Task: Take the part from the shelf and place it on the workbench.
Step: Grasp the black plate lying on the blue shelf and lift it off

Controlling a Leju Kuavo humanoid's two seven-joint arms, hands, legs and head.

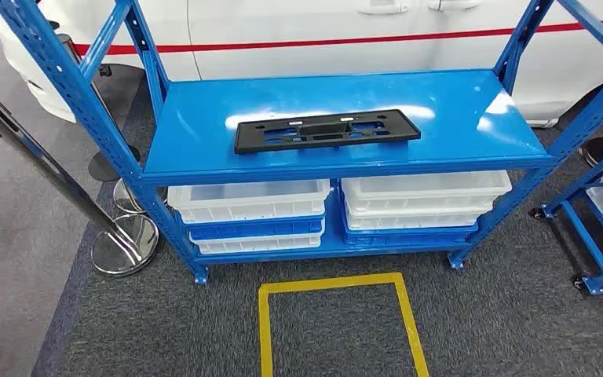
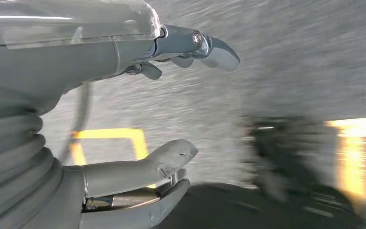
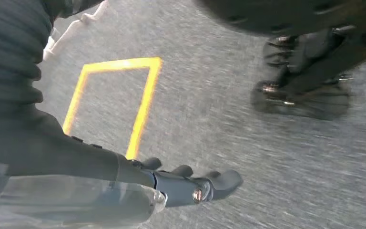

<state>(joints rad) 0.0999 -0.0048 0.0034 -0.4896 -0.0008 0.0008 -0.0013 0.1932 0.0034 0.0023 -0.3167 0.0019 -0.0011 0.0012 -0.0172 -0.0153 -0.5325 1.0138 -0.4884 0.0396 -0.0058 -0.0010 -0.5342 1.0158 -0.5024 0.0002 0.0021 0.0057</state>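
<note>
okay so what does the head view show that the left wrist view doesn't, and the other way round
Head view alone: the blue shelf, the black part lying flat on its top level, white trays stacked below, a white car behind.
Left wrist view alone: the left hand, fingers apart, holding nothing, hanging over the floor.
Both: grey carpet with the yellow floor marking.

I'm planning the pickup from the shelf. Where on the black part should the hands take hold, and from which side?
Probably the two short ends of the black part, one hand per end, coming from the shelf's open front. It lies flat and long, crosswise on the blue shelf, too thin to pinch easily from above. Left hand and right hand hang open over the floor.
</note>
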